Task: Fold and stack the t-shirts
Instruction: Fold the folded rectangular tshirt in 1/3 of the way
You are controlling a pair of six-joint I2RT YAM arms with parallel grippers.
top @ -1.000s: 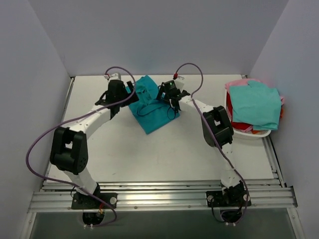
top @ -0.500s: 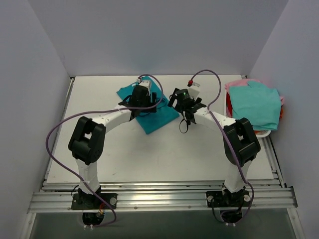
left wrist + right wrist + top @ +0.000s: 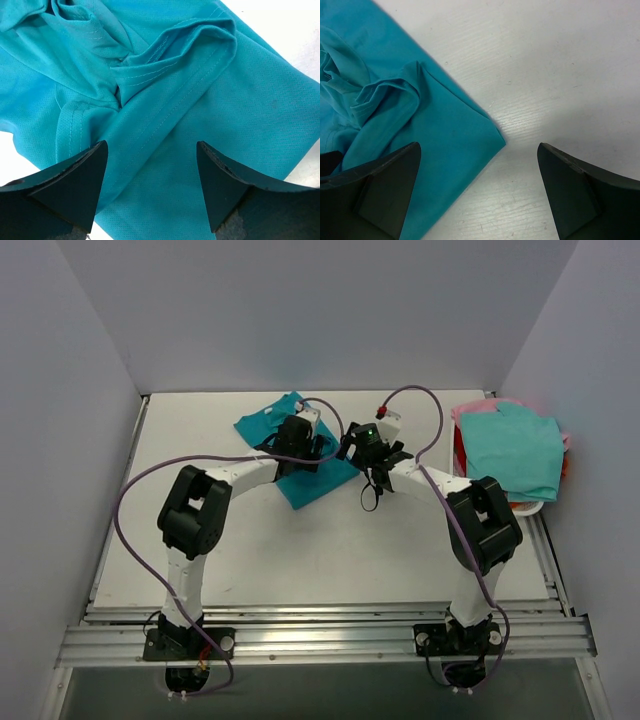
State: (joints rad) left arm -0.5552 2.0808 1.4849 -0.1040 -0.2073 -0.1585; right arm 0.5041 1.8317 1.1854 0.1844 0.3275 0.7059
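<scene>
Because the teal t-shirt (image 3: pixel 310 488) at twelve o'clock lay rumpled, the left gripper (image 3: pixel 151 150) and right gripper (image 3: pixel 478 146) hovered released over it. They were likely poised to smooth it.

Both arms are white tubes with chunky black joints: the left arm (image 3: pixel 245 472) and the right arm (image 3: pixel 425 478). A thin purple cable (image 3: pixel 117 515) loops along the left one. A second purple cable (image 3: pixel 412 389) curls over the right one and ends in a white plug (image 3: pixel 388 420) with a red tip, just behind the hand. A tiny green light (image 3: pixel 368 430) glows there too. The left hand (image 3: pixel 151 146) and the right hand (image 3: pixel 479 146) each have two dull black fingers (image 3: pixel 385 185) shaped like wedges.
</scene>
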